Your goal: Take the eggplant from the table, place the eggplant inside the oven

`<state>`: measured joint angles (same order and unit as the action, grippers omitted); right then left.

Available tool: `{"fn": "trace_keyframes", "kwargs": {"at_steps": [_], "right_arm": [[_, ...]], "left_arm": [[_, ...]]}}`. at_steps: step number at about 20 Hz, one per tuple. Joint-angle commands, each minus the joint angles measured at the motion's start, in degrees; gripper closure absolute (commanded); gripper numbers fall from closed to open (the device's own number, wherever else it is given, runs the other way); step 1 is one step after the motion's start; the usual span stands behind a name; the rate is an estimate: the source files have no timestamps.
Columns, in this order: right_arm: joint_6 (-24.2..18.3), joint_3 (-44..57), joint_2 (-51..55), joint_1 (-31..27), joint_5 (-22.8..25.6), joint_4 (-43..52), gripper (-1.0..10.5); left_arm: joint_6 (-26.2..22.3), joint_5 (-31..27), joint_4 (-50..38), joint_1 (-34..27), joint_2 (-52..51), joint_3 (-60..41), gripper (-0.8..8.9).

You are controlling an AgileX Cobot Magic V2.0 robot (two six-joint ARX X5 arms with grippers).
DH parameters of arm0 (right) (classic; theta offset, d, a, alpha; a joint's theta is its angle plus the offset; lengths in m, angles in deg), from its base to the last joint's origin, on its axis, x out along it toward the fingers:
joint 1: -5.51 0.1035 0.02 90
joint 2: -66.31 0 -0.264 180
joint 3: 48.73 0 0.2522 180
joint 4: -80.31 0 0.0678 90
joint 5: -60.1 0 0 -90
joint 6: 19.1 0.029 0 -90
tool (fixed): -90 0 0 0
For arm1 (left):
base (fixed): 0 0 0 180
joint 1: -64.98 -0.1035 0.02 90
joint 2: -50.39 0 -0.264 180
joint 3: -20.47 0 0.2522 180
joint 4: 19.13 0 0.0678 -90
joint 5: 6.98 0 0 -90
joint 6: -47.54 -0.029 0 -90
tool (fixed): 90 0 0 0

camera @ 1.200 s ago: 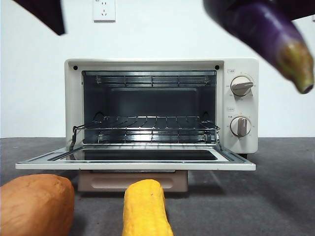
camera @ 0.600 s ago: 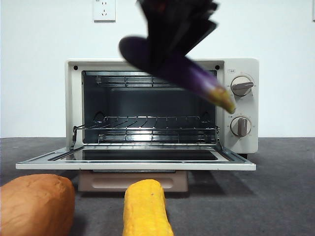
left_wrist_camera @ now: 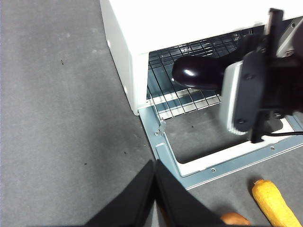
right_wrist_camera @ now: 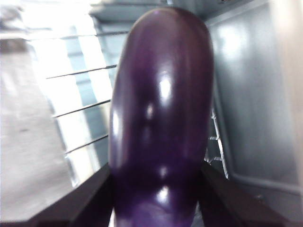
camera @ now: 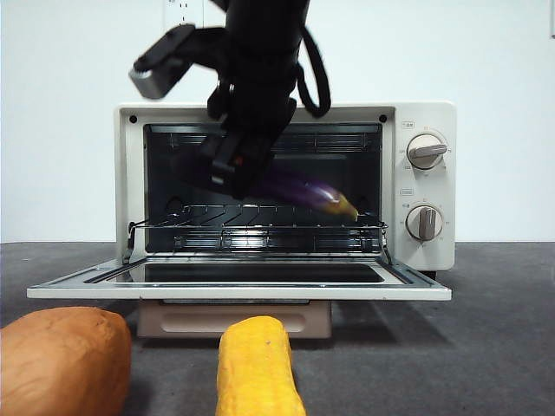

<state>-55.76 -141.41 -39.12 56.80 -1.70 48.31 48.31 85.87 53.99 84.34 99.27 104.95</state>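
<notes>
The glossy dark-purple eggplant (camera: 299,186) hangs inside the open cream-white oven (camera: 260,113), just above the wire rack (camera: 260,227), its greenish stem tip toward the knob side. My right gripper (camera: 238,169) comes down from above in the front view and is shut on the eggplant's middle. Up close in the right wrist view, the eggplant (right_wrist_camera: 161,118) fills the space between the two jaws of the right gripper (right_wrist_camera: 158,189). My left gripper (left_wrist_camera: 154,165) is shut and holds nothing, hovering over the grey table (left_wrist_camera: 57,118) beside the oven (left_wrist_camera: 189,19); from there the eggplant (left_wrist_camera: 196,73) shows over the rack.
The oven door (camera: 243,290) lies folded down flat toward the camera. In front of it lie an orange-brown sweet potato (camera: 61,360) and a yellow corn cob (camera: 256,368). Two knobs (camera: 425,186) sit on the oven's right panel.
The right gripper has carried the eggplant from the upper right down and leftward into the oven cavity, ending just above the rack. Sweet potato and corn have not moved.
</notes>
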Motion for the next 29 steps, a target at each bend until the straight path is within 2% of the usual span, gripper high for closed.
{"fn": "trace_keyframes", "kwargs": {"at_steps": [1, 5, 8, 18, 21, 24, 27, 29], "right_arm": [[-1.66, -1.46, -2.21, -0.42, 0.52, 1.22, 8.5], [-0.83, -1.46, -2.6, -0.98, 0.33, 1.9, 7.3], [2.21, -1.46, -2.6, -1.18, 0.61, 1.6, 6.4], [2.19, -1.46, -2.58, 0.15, 4.87, 1.97, 6.3], [2.19, -1.46, -2.56, 1.57, 6.58, 2.01, 6.3], [2.21, -1.46, -2.56, 2.25, 8.04, 1.97, 6.3], [2.27, -1.46, -2.27, 3.04, 10.86, 2.12, 6.3], [3.32, -1.46, -1.51, 4.04, 10.86, 2.1, 6.3]], "left_arm": [[-0.81, -0.13, -0.63, 0.11, 0.26, 0.52, 8.06], [-1.25, -0.13, -0.66, 0.11, 0.26, 0.52, 8.06], [-1.44, -0.13, -0.61, 0.11, 0.26, 0.52, 8.06], [-1.42, -0.13, -1.01, 0.11, 1.42, 0.28, 8.06], [-1.42, -0.15, -6.86, 0.04, 2.91, -4.74, 8.06], [-1.22, -0.13, -15.17, -2.78, 3.8, -15.19, 8.07], [2.91, 0.13, -25.29, -7.21, 6.12, -25.88, 8.07], [3.96, 1.29, -29.31, -9.53, 10.08, -28.94, 8.07]]}}
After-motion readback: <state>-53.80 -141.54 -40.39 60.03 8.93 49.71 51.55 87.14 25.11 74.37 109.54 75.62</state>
